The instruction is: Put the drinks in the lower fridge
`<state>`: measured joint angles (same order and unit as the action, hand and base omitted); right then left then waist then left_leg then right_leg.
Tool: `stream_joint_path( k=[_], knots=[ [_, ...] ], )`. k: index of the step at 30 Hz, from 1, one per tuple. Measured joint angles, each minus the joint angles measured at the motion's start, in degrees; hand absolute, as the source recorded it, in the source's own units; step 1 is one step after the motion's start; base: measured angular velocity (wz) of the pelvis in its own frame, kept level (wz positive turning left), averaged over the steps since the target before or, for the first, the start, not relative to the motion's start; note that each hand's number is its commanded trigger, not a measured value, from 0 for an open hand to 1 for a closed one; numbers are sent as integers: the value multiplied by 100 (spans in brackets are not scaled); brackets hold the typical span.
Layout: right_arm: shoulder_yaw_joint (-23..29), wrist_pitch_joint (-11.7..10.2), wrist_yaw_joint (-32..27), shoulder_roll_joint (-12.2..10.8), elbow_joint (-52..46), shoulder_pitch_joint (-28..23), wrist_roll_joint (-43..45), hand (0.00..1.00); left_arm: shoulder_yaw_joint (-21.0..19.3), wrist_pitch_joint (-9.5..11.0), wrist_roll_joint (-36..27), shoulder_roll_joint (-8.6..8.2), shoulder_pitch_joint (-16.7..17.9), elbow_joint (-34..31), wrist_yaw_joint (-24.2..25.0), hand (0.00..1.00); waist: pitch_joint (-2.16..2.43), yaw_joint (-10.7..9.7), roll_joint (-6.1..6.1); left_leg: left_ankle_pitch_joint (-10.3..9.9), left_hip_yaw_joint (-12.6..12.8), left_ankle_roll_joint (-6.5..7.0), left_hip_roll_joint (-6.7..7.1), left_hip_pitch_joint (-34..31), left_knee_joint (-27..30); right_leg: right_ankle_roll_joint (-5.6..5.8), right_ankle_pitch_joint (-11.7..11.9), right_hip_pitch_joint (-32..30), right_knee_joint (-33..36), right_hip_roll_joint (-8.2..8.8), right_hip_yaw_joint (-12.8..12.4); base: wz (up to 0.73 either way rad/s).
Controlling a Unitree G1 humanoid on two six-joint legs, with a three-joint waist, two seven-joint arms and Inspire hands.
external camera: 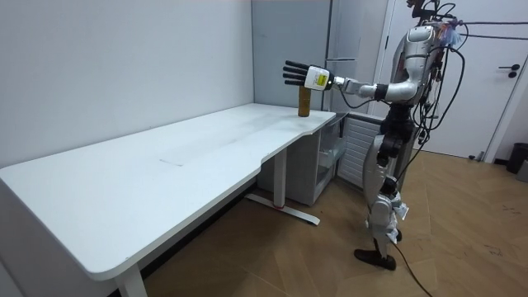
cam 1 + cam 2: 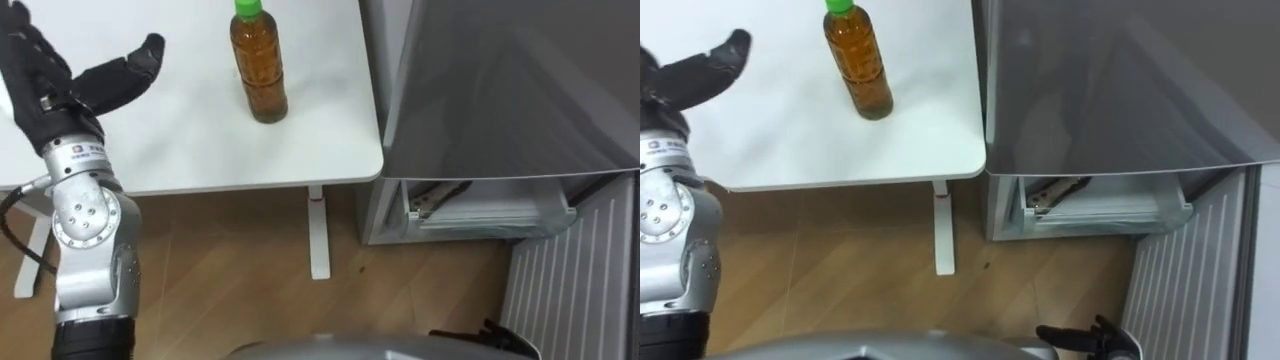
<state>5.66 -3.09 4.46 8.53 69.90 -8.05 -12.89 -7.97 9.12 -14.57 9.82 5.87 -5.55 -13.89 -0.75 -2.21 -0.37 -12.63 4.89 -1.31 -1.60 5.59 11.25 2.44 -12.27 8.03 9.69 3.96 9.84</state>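
**Bottle upright on the table, left hand open and apart from it**

The bottle (image 2: pixel 258 70) stands upright on the white table (image 2: pixel 180 150), near the corner next to the grey fridge (image 2: pixel 500 90). The left hand (image 2: pixel 60 80) is raised over the table to the bottle's left. Its fingers are spread and straight, it holds nothing, and it does not touch the bottle. The right hand (image 2: pixel 1080 338) shows low at the bottom edge of the eye views, and it is open. In the room view the robot stands at the table's end by the fridge, left arm stretched out.

The main risk looks to be a knock. The bottle is tall and narrow, so a sideways sweep from the open hand could tip it. From there it could roll off the nearby edge. A grasp too high, near the green cap, or one with only shallow contact on the smooth round body, could let it slip on the way down. The table corner and the fridge front lie close together, so a carried bottle might clip either.

The bottle is capped and holds amber-brown liquid almost to the neck. The lower compartment (image 2: pixel 490 212) stands open, with a ribbed white panel (image 2: pixel 570 290) beside it, likely its door. A pale shelf or drawer shows inside, and no drinks can be seen in the visible part.
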Motion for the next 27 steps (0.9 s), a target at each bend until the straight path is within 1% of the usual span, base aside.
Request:
stream_joint_path(
  k=[4,6,11,13,15,17,20,24,26,27],
  knots=[
    [0,15,-15,-4,123,84,-4,0,50,-197,-178,0,0,5,306,0,-3,-52,-10,0,11,0,1,-3,-18,0,0,-11,1,-2,-16,-1],
    [2,15,-33,-2,123,85,-2,0,51,-314,-229,0,0,4,538,0,1,-62,-1,0,43,0,0,-4,-16,0,0,2,0,-3,-22,-6],
    [5,26,-59,3,135,88,13,0,52,-518,-226,1,-3,7,904,0,18,-108,27,0,48,0,1,0,2,0,1,7,0,-3,-32,-1],
    [8,55,-57,6,139,96,10,0,58,-591,-225,1,-3,8,1011,0,23,-133,34,0,43,0,0,2,5,-1,1,13,0,-3,-31,0],
    [11,129,-54,10,141,132,12,0,62,-730,-208,1,-3,19,1124,0,27,-191,40,1,38,0,0,5,8,-1,2,12,4,-3,-33,0],
    [15,154,-47,9,141,137,7,0,62,-821,-192,2,-12,51,1203,0,28,-227,42,1,37,0,0,11,14,-3,4,10,8,-3,-33,0],
    [27,212,4,9,142,144,2,0,57,-971,-170,2,-173,252,1287,0,30,-229,43,1,39,1,-3,8,22,-4,13,9,13,-6,-39,0],
    [59,368,28,15,141,178,1,0,46,-1171,-93,10,-340,357,1321,0,33,-229,39,1,44,1,-5,8,28,-4,18,5,15,-9,-51,0],
    [65,401,46,23,140,201,0,0,48,-1187,-90,12,-391,354,1337,0,39,-238,51,1,45,1,-6,0,29,-4,18,-2,13,-9,-49,0],
    [63,419,43,28,140,245,0,0,50,-1229,-95,24,-467,354,1338,0,42,-246,59,1,44,1,-7,-11,29,-5,19,-4,13,-10,-50,0]
  ],
)
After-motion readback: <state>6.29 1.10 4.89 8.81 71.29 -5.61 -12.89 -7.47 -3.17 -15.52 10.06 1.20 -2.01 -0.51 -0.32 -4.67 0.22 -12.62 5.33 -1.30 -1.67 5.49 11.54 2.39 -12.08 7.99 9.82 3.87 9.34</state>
